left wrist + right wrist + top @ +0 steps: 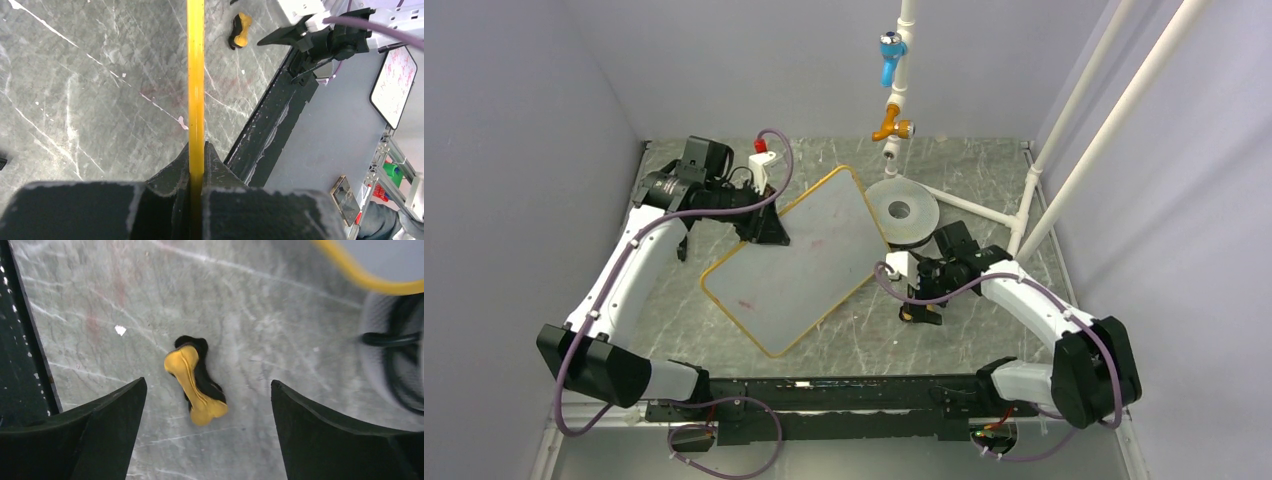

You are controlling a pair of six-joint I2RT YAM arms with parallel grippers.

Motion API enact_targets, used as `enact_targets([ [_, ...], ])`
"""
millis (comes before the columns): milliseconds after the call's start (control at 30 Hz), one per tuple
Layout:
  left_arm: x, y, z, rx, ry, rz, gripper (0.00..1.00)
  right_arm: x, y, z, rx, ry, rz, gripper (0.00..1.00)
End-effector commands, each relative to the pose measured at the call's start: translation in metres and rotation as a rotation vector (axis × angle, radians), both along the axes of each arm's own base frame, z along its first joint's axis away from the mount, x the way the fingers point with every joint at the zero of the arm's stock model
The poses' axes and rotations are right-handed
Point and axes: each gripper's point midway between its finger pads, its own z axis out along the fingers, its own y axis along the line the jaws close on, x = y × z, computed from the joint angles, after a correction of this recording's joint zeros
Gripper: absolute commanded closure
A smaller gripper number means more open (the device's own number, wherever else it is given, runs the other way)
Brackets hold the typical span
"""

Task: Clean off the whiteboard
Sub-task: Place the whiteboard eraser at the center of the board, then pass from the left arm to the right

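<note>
Below the spread right gripper (207, 381) lies a yellow eraser (196, 390); left gripper (196, 147) clamps whiteboard (799, 250).

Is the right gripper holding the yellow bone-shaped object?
No: the right gripper stands open, and the yellow bone-shaped object lies loose on the table between its jaws.

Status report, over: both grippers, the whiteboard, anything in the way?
Left gripper shut on whiteboard frame. Right gripper open over yellow eraser lying on table. Board shows only faint red smudges. Grey disc beside its far corner.
</note>
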Motion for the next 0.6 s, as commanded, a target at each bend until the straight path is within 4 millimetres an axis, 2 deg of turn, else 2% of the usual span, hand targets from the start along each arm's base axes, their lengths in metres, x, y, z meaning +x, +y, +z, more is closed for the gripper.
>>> enact_targets([
  [0, -0.013, -0.01, 0.032, -0.063, -0.095, -0.059, 1.0, 0.011, 0.02, 0.056, 0.118, -0.092, 0.076, 0.02],
  [100, -0.018, -0.012, 0.027, -0.04, -0.1, -0.08, 1.0, 0.004, 0.029, 0.099, 0.203, -0.12, 0.121, 0.0],
  [300, -0.034, -0.021, 0.008, 0.016, -0.113, -0.168, 1.0, 0.004, 0.056, 0.223, 0.417, -0.235, 0.17, 0.0],
  [500, -0.058, -0.028, 0.004, 0.025, -0.164, -0.275, 1.0, 0.024, 0.071, 0.298, 0.488, -0.229, 0.158, 0.0],
  [567, -0.064, -0.028, 0.003, 0.032, -0.192, -0.301, 1.0, 0.03, 0.077, 0.308, 0.512, -0.208, 0.142, 0.0],
])
